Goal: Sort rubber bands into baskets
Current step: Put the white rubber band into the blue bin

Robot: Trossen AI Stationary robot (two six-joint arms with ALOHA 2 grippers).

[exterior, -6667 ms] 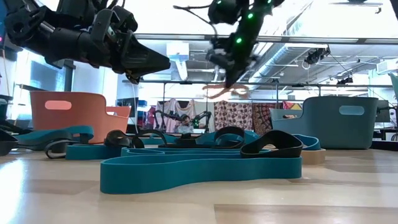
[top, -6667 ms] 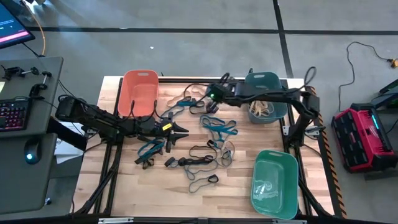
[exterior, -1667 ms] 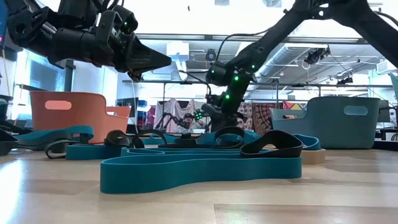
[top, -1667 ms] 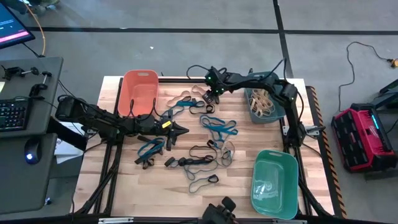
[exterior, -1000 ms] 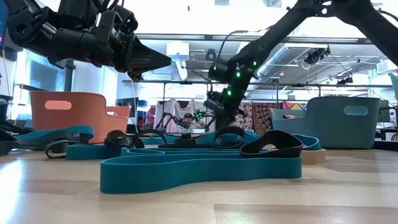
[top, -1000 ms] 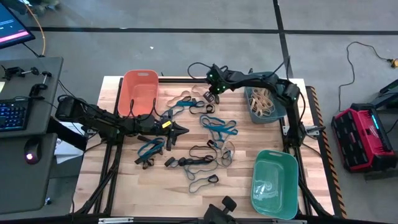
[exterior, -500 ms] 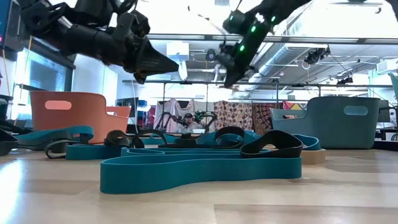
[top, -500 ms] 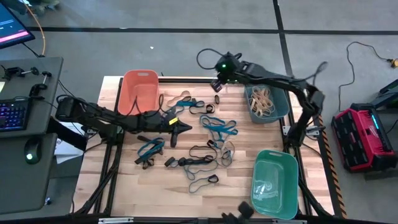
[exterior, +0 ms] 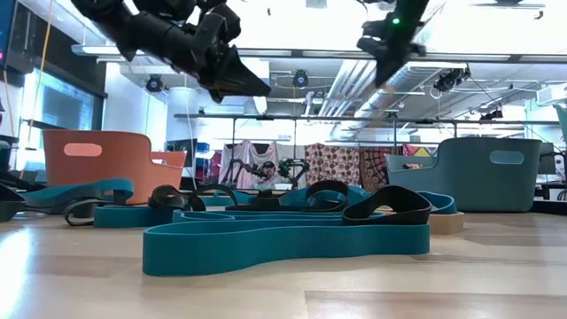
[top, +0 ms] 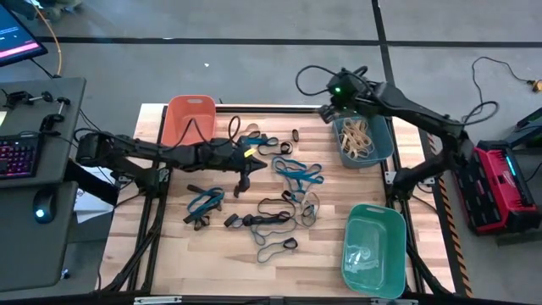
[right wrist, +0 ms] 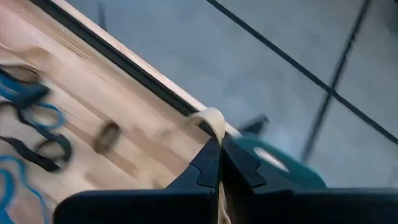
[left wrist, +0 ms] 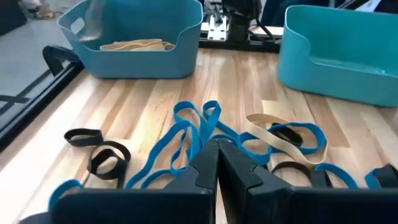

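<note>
Sorting looks under halfway: the dark teal basket [top: 362, 140], upper right, holds tan bands; most rubber bands [top: 279, 199] litter the desk's [top: 169, 263] centre. The right end effector [right wrist: 219, 163] pinches a tan band [right wrist: 212, 120] near it; the left end effector [left wrist: 217, 165] is closed, empty.

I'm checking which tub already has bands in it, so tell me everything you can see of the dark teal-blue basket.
The dark teal-blue basket is a plastic-looking rectangular tub with rounded corners, standing upright at the table's far right corner. A slot handle is cut into an end wall, as the low view shows. A heap of tan rubber bands lies inside. The right gripper, shut on a tan rubber band, hangs at its far left corner. The lighter green basket stands apart, nearer the front edge.
</note>
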